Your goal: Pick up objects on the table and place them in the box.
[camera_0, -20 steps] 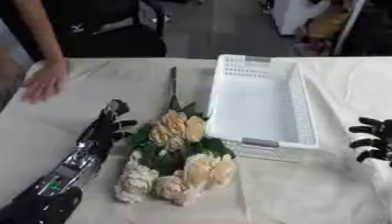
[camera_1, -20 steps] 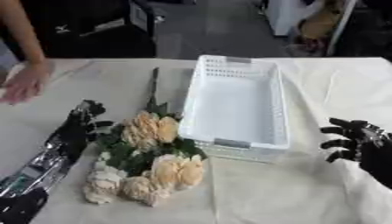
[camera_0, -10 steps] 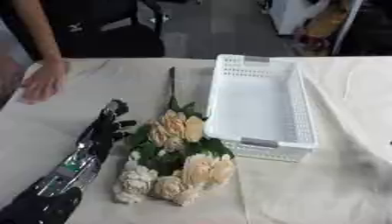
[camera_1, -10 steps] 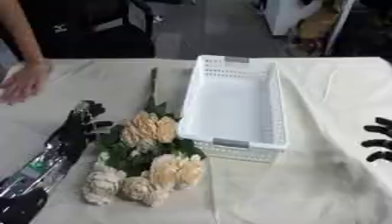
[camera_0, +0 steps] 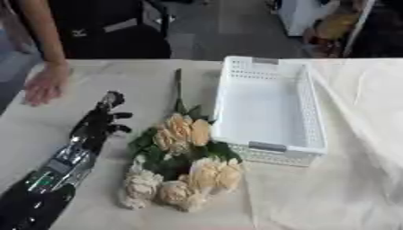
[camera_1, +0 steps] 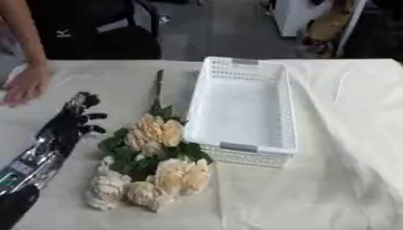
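The bouquet of cream roses (camera_0: 177,166) lies mid-counter, blooms toward the near edge and stem toward the far edge, just beside the left wall of the empty white box (camera_0: 270,112). It looks light, soft and easily crushed, so the green stem (camera_0: 178,90) is probably the safest hold. The left hand (camera_0: 102,123) hovers beside the leaves with relaxed fingers, holding nothing; the right hand is out of sight.

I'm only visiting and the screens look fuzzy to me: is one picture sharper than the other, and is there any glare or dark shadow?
Left eye view: soft all over; the cream artificial flower bunch has smeared petals. Right eye view: equally soft; the white perforated plastic basket looks bright but keeps its holes, so no harsh glare. Both views: even light, with only faint shadows on the cream tablecloth.
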### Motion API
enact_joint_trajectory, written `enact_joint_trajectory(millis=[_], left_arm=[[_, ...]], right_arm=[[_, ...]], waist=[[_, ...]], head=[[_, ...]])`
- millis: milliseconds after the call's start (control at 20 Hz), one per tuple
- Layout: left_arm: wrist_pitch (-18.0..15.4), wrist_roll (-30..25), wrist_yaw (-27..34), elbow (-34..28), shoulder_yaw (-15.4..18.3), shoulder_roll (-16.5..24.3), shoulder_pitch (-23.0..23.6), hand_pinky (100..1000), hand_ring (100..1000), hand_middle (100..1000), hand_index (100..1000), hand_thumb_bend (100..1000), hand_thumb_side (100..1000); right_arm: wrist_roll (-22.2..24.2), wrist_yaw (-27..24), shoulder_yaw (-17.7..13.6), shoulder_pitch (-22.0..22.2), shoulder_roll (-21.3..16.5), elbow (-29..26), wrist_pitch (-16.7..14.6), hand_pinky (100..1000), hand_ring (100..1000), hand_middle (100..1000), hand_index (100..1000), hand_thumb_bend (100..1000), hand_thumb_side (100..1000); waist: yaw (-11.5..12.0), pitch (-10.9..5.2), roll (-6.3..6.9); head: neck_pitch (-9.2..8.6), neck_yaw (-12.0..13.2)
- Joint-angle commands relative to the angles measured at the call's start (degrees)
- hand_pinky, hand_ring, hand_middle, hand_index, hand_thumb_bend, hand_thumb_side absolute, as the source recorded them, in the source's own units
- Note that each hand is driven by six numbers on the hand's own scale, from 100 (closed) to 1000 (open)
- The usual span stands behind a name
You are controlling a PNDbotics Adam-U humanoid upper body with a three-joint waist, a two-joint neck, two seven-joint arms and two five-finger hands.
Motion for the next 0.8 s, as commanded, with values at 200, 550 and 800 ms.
enact_joint_trajectory(millis=[200,550,800], left_arm=[[5.5,-7.4,-21.5,-10.4,7.7,15.5,-0.2,664,774,847,901,100,841],[7.7,-17.8,-43.8,-22.4,14.4,16.8,0.1,698,785,832,889,100,624],[5.4,-16.3,-47.3,-25.6,17.2,12.2,0.8,695,784,835,891,100,594]], right_arm=[[1.8,9.1,-3.7,0.3,-1.2,-7.5,-3.5,688,804,892,1000,100,631],[0.4,21.0,-10.3,-0.9,7.7,-17.2,-3.5,705,806,882,984,100,597],[-1.4,24.1,-12.9,-1.2,14.2,-25.2,-0.4,715,808,879,972,100,590]], waist=[[0.1,-0.7,0.5],[0.2,-1.09,1.03],[-0.3,-1.01,1.08]], head=[[-0.03,0.7],[-0.03,-0.3],[-0.19,-1.1]])
